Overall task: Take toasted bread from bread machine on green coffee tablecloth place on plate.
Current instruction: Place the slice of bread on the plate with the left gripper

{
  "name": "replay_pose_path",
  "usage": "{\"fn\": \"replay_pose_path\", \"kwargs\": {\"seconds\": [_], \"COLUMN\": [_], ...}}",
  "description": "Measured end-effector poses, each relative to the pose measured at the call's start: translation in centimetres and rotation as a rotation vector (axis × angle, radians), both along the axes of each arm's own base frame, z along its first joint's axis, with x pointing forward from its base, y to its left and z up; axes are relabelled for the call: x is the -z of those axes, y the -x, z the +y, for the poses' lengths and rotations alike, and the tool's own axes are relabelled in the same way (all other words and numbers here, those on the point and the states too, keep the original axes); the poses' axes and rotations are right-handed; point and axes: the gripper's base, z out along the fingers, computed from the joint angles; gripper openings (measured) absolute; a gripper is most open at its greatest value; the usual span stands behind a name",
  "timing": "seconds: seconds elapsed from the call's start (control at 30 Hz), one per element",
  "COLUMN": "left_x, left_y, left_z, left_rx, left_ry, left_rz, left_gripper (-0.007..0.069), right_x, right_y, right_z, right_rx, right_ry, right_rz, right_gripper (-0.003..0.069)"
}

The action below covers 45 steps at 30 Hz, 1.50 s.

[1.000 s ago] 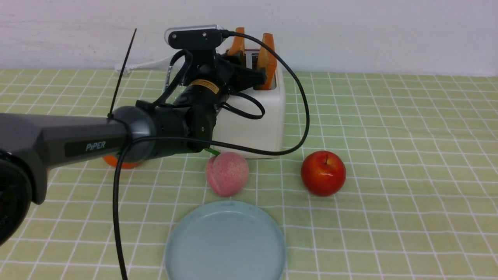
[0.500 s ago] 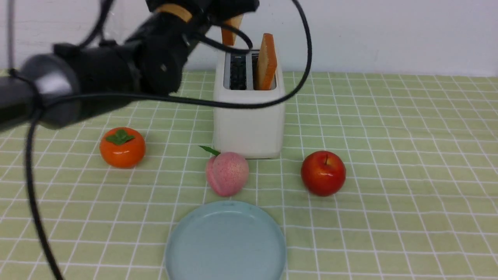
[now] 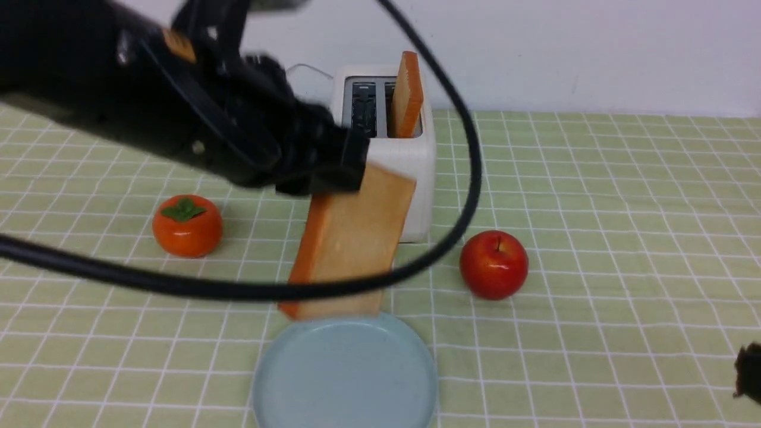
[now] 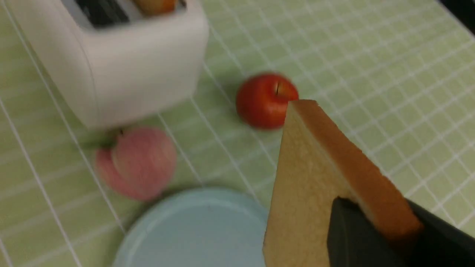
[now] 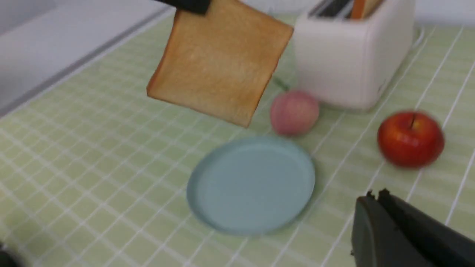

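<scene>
My left gripper [image 3: 352, 169] is shut on the top edge of one slice of toasted bread [image 3: 351, 244], which hangs tilted in the air well above the pale-blue plate [image 3: 345, 374]. In the left wrist view the black fingers [image 4: 349, 230] clamp the slice [image 4: 304, 178] on both faces. A second slice [image 3: 408, 95] stands in the right slot of the white bread machine [image 3: 416, 160]; its left slot is empty. My right gripper [image 5: 375, 194] is shut with nothing in it, high over the green coffee tablecloth [image 3: 594, 208] at the right of the plate [image 5: 252, 185].
A red apple [image 3: 493, 264] sits right of the bread machine's front. An orange persimmon [image 3: 187, 226] lies at the left. A pink peach [image 5: 295, 111] rests between bread machine and plate, hidden behind the held slice in the front view. My left arm's cable [image 3: 469, 178] loops across the bread machine.
My left gripper has pulled the slice up out of the left slot, then swung it forward and down towards the plate. The right gripper's tip has come into the front view.
</scene>
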Motion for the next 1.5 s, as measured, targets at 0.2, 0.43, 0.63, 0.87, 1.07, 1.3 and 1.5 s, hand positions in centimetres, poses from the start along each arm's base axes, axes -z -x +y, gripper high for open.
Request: {"fn": "replay_pose_path", "kwargs": {"seconds": [0.2,0.43,0.63,0.87,1.07,1.3,1.5], "left_x": [6.5,9.4,11.6,11.8,12.3,13.1,13.5], "left_y": [-0.5,-2.2,-3.3,-3.5,-3.6,-2.9,-2.2], "left_z": [-0.9,-2.1,-2.5,-2.5,-1.8,-0.9,0.1], "left_rx": [-0.025,-0.038,-0.063,-0.089,-0.145,-0.168,-0.191], "left_ry": [0.072,0.096,0.076,0.079,0.015,-0.115,-0.237], "left_rz": [0.143,0.191,0.231,0.234,0.265,0.35,0.409], "left_gripper": [0.0109,0.0109,0.0109,0.0106,0.0116,0.0318,0.0518], "right_x": [1.8,1.9,1.9,1.8,1.6,1.2,0.9], "right_y": [0.7,1.1,1.2,1.3,1.2,1.2,1.2], "right_z": [-0.5,-0.6,-0.5,-0.4,-0.3,0.1,0.2], "right_rx": [0.003,0.025,0.012,0.006,0.012,-0.031,-0.046], "right_ry": [0.12,0.114,0.098,0.084,0.062,0.029,0.018], "right_rz": [0.193,0.21,0.218,0.22,0.205,0.166,0.129], "right_gripper": [0.0004,0.0004,0.0004,0.0004,0.0004,0.0004,0.0004]}}
